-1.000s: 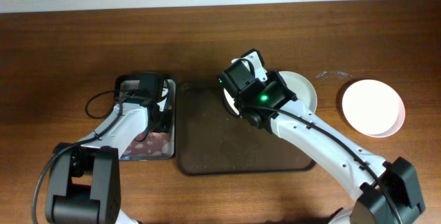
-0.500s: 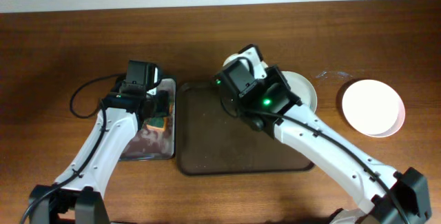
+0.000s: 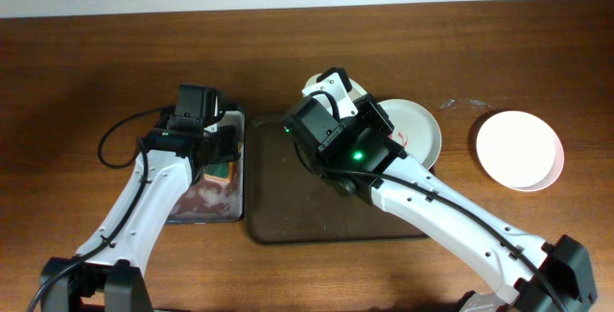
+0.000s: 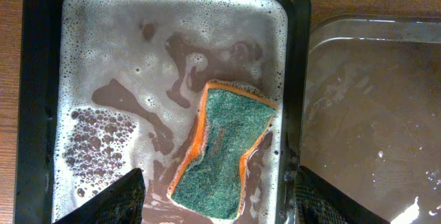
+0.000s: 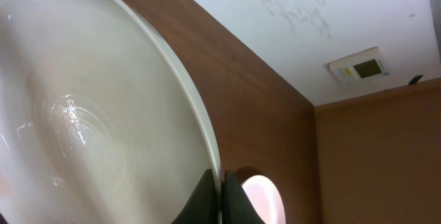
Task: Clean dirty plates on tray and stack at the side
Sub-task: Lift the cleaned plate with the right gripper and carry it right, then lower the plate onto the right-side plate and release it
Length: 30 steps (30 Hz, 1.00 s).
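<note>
No text, brand or number can be read in any view. In the right wrist view, a small pale panel on the white wall behind the table has a greenish face too small to make out, and the faint grey scrawls near it form no legible characters. From overhead, the green light on the right arm's dark casing is a plain dot with no lettering, and the reddish marks on the white plate spell nothing that can be told.
</note>
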Each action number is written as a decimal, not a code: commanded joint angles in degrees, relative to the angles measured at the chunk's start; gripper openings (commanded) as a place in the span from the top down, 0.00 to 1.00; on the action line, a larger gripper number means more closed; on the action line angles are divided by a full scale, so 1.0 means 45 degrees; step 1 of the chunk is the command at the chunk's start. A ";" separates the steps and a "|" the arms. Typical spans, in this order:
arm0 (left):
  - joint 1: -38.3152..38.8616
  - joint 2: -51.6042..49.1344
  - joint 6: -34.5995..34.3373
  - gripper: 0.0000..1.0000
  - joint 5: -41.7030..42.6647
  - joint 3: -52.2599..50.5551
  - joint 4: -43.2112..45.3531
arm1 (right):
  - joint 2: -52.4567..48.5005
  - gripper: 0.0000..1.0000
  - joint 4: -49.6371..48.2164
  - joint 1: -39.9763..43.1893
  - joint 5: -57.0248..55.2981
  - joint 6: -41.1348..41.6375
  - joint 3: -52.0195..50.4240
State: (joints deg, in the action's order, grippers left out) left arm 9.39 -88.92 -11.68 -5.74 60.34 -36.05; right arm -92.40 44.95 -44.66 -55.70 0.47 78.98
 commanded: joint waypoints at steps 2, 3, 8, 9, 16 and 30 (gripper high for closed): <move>-0.0078 0.0267 -0.0165 0.32 0.0243 0.0233 -0.0083 | 0.0340 0.96 -0.0029 0.0729 0.0831 0.1841 0.0384; -0.0078 0.0267 -0.0165 0.32 0.0238 0.0233 -0.0194 | 0.0340 0.96 0.0068 0.1268 0.2055 0.2322 0.0384; -0.0078 0.0267 -0.0165 0.30 0.0233 0.0233 -0.0296 | 0.0340 0.96 0.0782 0.4741 0.6552 0.3852 0.0384; -0.0078 0.0267 -0.0165 0.30 0.0233 0.0233 -0.0301 | 0.0340 0.96 0.0869 0.5498 0.7208 0.4085 0.0384; -0.0078 0.0267 -0.0160 0.30 0.0228 0.0228 -0.0301 | 0.0078 0.96 0.1865 1.2871 1.1715 0.4459 0.0379; -0.0078 0.0267 -0.0160 0.29 0.0223 0.0228 -0.0481 | -0.1472 0.96 0.2273 1.8170 1.2420 0.4439 0.0233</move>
State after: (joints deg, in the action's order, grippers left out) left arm 9.39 -88.92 -11.84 -5.04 60.34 -38.15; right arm -98.76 55.11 35.62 -0.43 19.75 79.37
